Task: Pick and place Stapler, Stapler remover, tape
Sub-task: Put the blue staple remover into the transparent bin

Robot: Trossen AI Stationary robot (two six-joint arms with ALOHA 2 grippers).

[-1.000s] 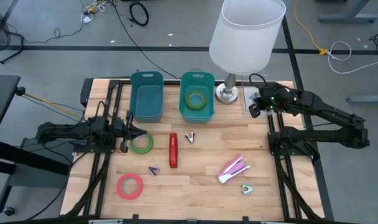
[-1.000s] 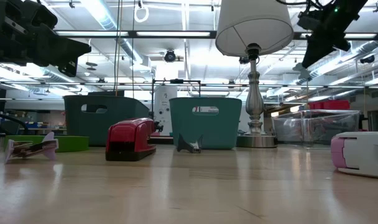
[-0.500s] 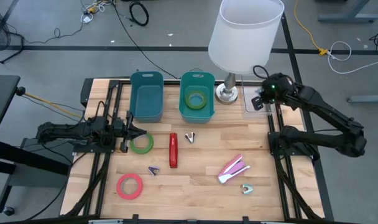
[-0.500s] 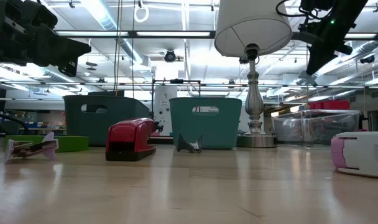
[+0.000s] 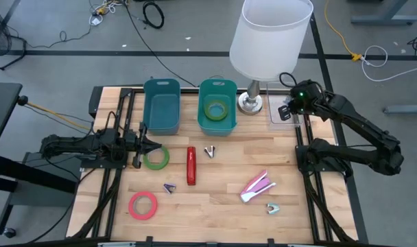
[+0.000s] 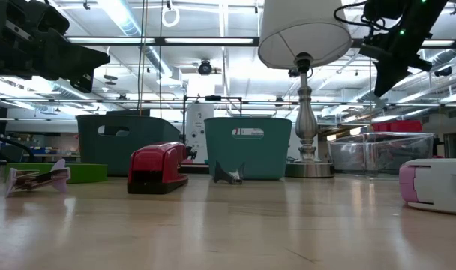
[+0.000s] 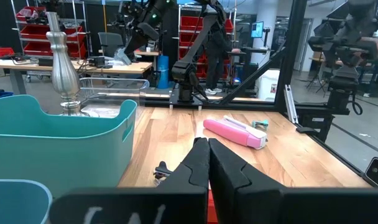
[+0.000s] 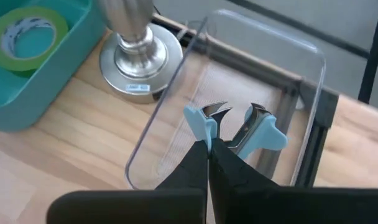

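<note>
Two arms, both end effectors clenched. Right end effector (image 5: 288,110) hangs above the clear tray (image 8: 263,68) just beside the lamp base (image 5: 250,103), on the side away from the bins; its fingers (image 8: 204,163) are pinched on one blue wing of a blue staple remover (image 8: 235,127), which hangs over the tray interior — cannot tell whether it touches the tray floor. Left end effector (image 5: 152,145) is held up at the edge of the worktop (image 5: 222,206) farthest from the lamp, fingers (image 7: 204,165) pressed together with nothing between them, tip above and just beside the green tape roll (image 5: 156,158). Teal bin (image 5: 217,106), just beside the lamp base, holds a yellow-green tape roll (image 5: 216,108); blue bin (image 5: 161,106) stands one step farther from the lamp, with a clear gap between it and the teal one. Red stapler (image 5: 191,165) lies on the bare worktop in front of the teal bin, well apart from the lamp. Dark staple remover (image 5: 209,150) lies between the red stapler and the teal bin. Pink-and-white stapler (image 5: 257,186) lies well in front of the lamp base, with a light-blue staple remover (image 5: 272,208) just past it. Red tape roll (image 5: 143,205) and purple staple remover (image 5: 170,187) lie farthest from the lamp, the remover nearer the red stapler.
</note>
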